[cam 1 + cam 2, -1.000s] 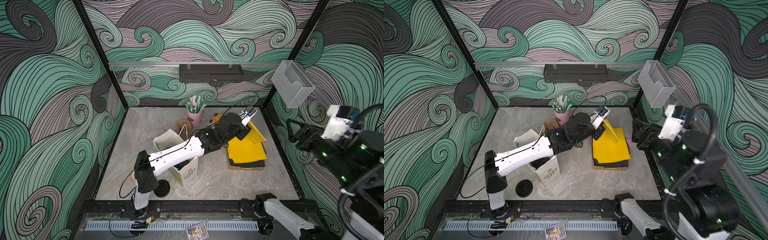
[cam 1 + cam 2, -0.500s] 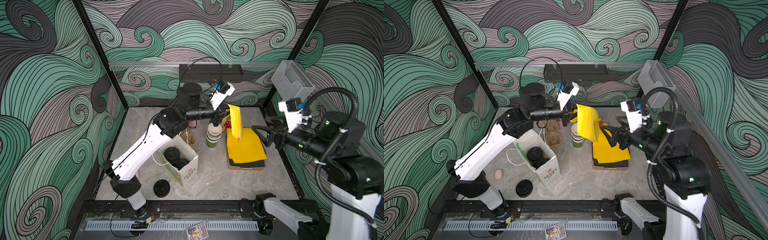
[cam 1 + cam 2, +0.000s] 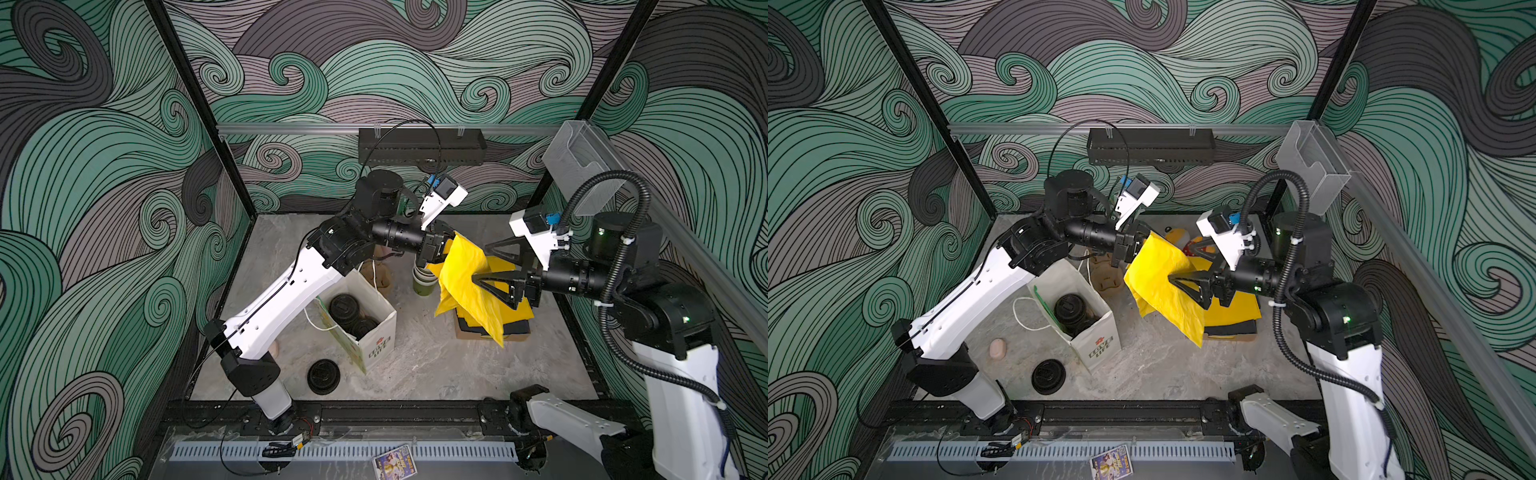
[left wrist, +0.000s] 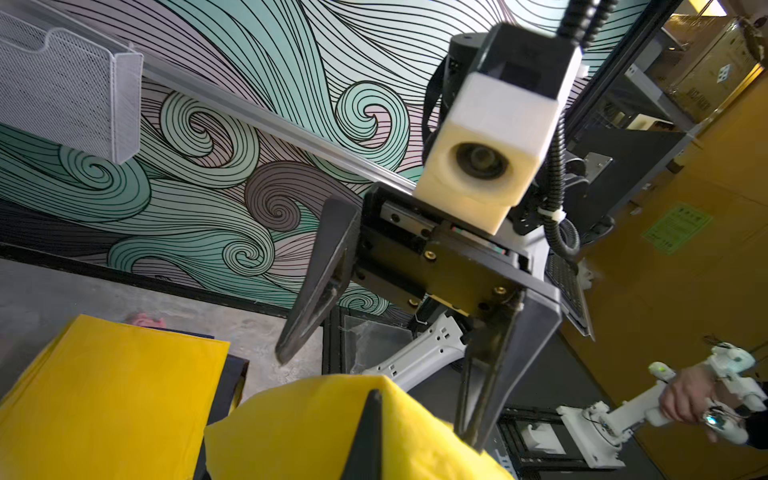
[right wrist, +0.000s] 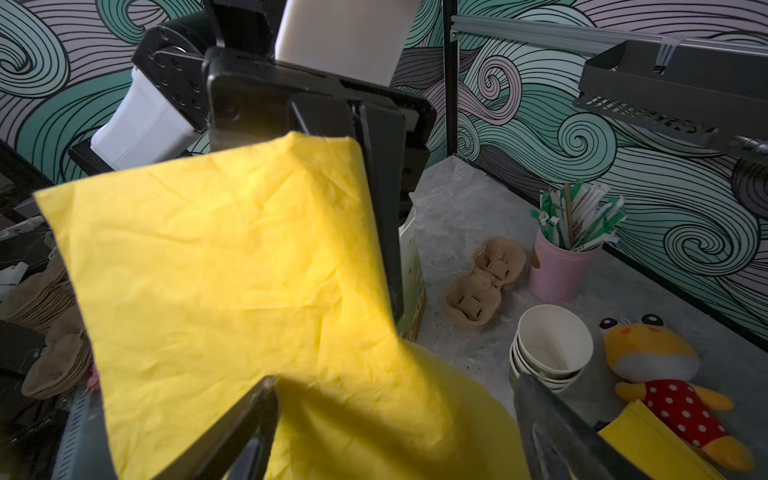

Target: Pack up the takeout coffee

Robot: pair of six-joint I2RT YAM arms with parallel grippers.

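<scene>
The left claw (image 3: 449, 247) is clamped tight on the top corner of a yellow sheet (image 3: 461, 278) and holds it in the air above the counter (image 3: 436, 365). The right claw (image 3: 480, 262) faces it, spread wide, with part of the sheet between its jaws and nothing gripped. The takeout coffee cups (image 3: 345, 306), showing only their black lids, sit inside the white paper bag (image 3: 376, 345), left of both claws. A loose black lid (image 3: 323, 376) lies just beside the bag.

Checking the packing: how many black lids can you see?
3 black lids. Two sit inside the white paper bag, one beside the other; a loose lid lies on the table near the bag. The yellow bag may hide more.
</scene>
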